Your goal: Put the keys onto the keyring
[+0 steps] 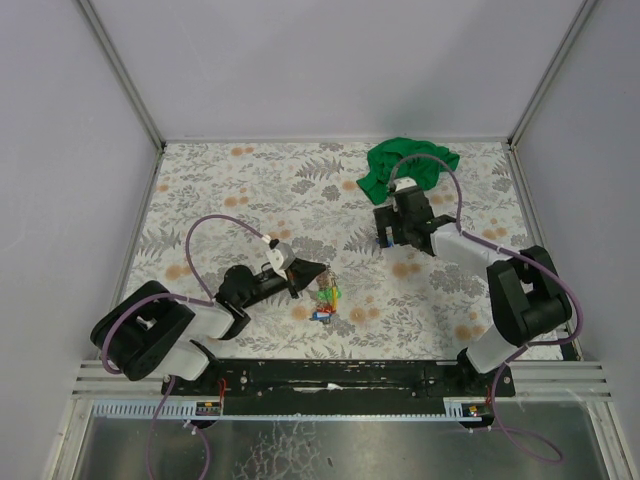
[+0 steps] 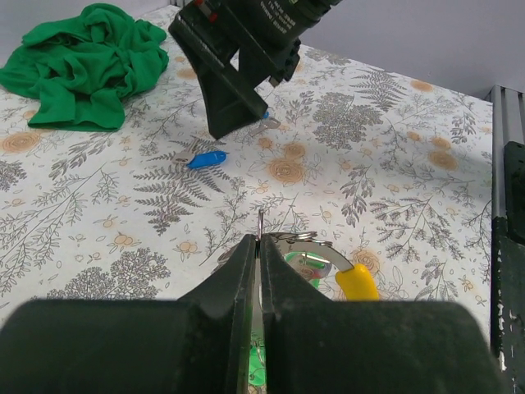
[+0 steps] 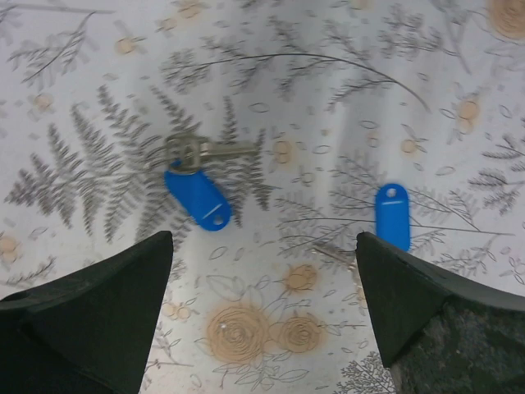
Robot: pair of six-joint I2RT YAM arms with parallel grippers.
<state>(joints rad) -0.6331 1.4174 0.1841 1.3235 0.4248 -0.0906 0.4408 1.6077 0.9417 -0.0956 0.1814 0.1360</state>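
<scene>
My left gripper (image 1: pixel 303 272) (image 2: pixel 259 243) is shut on the keyring (image 2: pixel 261 222), a thin silvery wire that sticks up between its fingertips. Hanging from the ring just beyond the jaws are keys with a yellow head (image 2: pixel 358 283) and a green head (image 2: pixel 305 267); from above they form a small coloured cluster (image 1: pixel 325 297). My right gripper (image 1: pixel 393 232) (image 3: pixel 264 267) is open above the table with nothing between its fingers. Two blue keys lie below it: one (image 3: pixel 197 198) (image 2: pixel 207 158) towards its left finger, the other (image 3: pixel 392 215) close to its right finger (image 3: pixel 426 304).
A crumpled green cloth (image 1: pixel 405 165) (image 2: pixel 82 66) lies at the back right of the floral tabletop (image 1: pixel 220 190), just behind my right gripper. White walls enclose the table on three sides. The arms' base rail (image 1: pixel 330 375) runs along the near edge.
</scene>
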